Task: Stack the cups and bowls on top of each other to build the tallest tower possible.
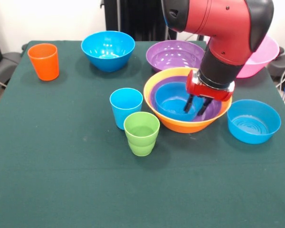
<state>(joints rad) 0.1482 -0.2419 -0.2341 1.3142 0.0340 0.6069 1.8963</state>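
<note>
A tower stands at centre right: a small blue bowl (171,100) nested in a purple bowl (155,90), nested in the large orange-yellow bowl (178,124). My gripper (195,106) reaches down into this pile. Its two dark fingers (187,105) stand apart, one inside the blue bowl and one outside its right rim, so it looks open. The light blue cup (126,107) and the green ridged cup (141,133) stand upright side by side, left of the pile. The orange cup (43,61) stands upright at the far left.
A blue bowl (108,50) sits at the back centre and a second purple bowl (173,54) to its right. The pink bowl (268,52) is at the back right, partly behind my arm. Another blue bowl (254,121) sits right of the pile.
</note>
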